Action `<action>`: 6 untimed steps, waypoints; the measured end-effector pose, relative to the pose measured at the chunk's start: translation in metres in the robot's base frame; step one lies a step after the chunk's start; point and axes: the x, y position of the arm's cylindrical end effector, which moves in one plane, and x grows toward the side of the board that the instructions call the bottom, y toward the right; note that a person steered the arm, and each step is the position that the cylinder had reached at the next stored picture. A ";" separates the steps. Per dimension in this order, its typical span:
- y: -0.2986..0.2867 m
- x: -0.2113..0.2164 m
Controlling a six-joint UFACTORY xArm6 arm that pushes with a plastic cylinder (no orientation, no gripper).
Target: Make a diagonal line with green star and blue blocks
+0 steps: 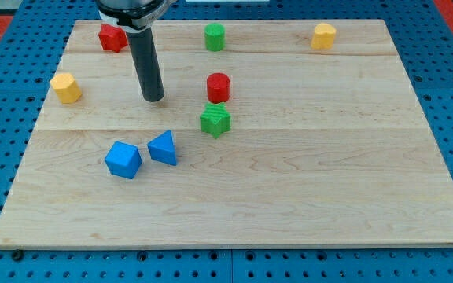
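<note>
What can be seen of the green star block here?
The green star is a small, chunky block with a notched, star-like outline, in what looks like painted wood or plastic. It lies flat on the wooden board, a little to the view's left of centre. Just above it stands a red cylinder, very close; whether they touch cannot be told. The blue blocks lie to its lower left, apart from it. My tip is to its upper left, not touching it.

Bright, even light falls from overhead on the pale wooden tabletop, with no harsh glare. Blocks cast only faint, short shadows. Focus is sharp throughout, and the edges look straight, without noticeable distortion.
</note>
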 end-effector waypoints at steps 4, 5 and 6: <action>0.009 0.004; -0.004 -0.004; 0.015 -0.003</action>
